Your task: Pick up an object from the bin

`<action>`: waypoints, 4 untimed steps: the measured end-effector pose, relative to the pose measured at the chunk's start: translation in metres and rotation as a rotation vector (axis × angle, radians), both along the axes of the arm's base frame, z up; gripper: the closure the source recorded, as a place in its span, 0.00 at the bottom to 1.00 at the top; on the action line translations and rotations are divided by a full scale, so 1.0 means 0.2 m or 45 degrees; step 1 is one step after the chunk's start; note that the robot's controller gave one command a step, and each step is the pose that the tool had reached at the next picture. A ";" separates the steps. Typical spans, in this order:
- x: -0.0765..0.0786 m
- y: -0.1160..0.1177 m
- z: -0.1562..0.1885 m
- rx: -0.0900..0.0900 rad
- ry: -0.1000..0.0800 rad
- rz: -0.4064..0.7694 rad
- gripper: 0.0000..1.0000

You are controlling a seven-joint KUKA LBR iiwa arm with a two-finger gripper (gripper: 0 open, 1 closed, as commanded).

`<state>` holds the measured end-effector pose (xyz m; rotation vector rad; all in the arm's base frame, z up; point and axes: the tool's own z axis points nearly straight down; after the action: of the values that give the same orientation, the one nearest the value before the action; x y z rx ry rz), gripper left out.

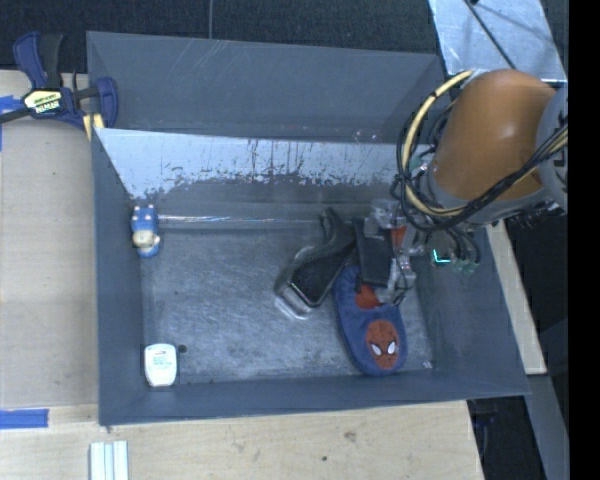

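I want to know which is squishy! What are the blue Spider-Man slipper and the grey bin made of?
The blue Spider-Man slipper looks like soft cloth: matte, limp-edged, with a red face patch on it. The grey bin looks like metal: dull, hard flat walls, with scuffs on the floor and scratch streaks down the back wall. So the slipper is likely the squishy one.

Bin point(280, 88) floor, centre and left: bare, open from back wall to front wall, easy way down. Left-back corner: small blue-and-yellow figure point(144, 230) close against the wall. Left-front corner: small white box point(160, 364) near the front wall. Right of centre is crowded: black-and-silver gadget point(313, 273) lying aslant, just beside a blue slipper point(372, 333) with a red face on it. Arm point(485, 138) with its cables hangs over the right-back part and blocks it. Only a narrow strip of floor between slipper and right wall.
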<state>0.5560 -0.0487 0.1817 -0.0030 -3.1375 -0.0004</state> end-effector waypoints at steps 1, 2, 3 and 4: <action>0.17 0.09 -0.49 -0.004 -0.038 -0.050 0.00; 0.16 0.07 -0.47 -0.008 -0.018 -0.048 1.00; 0.24 0.07 0.02 -0.001 -0.023 -0.085 1.00; -0.15 0.04 -0.36 -0.001 0.007 -0.147 1.00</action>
<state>0.5251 -0.0408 0.1097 -0.1833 -3.1264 0.0004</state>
